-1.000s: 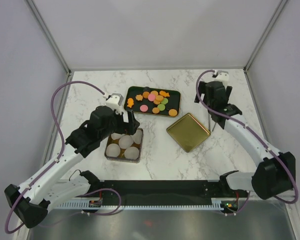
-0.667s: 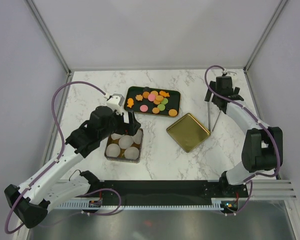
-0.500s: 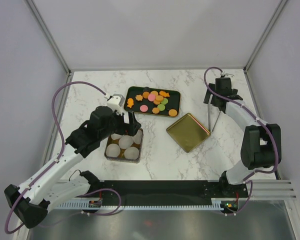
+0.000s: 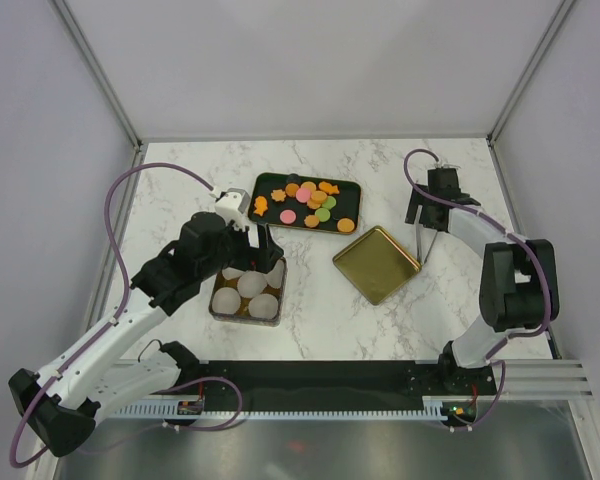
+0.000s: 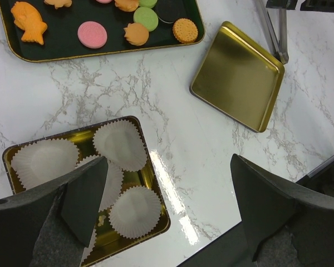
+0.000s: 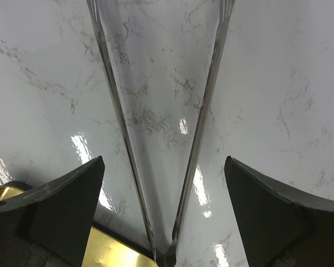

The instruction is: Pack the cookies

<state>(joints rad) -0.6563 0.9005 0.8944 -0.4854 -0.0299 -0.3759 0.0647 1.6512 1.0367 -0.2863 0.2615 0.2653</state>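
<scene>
The cookies [image 4: 305, 202], orange, pink and green, lie on a black tray [image 4: 264, 186] at the back centre; some show in the left wrist view [image 5: 92, 34]. A gold tin [image 4: 216, 304] holds several white paper cups [image 4: 250, 285]. My left gripper [image 4: 267, 246] hovers open and empty over the tin's far right corner, its fingers apart in the left wrist view [image 5: 167, 217]. My right gripper [image 4: 426, 220] is open above metal tongs [image 4: 423, 242] that lie on the table. In the right wrist view [image 6: 164, 217] the tongs [image 6: 203, 122] lie between the fingers, untouched.
A gold lid [image 4: 377, 263] lies upside down right of centre, beside the tongs' hinge end; its corner shows in the right wrist view [image 6: 108, 251]. In the left wrist view the tin [image 5: 155, 189], lid [image 5: 239, 75] and tongs [image 5: 273, 30] all show. Walls enclose the marble table.
My right arm has folded up and its gripper has moved down and slightly nearer, to above the tongs. The left arm, the tins and the cookies have not moved.
</scene>
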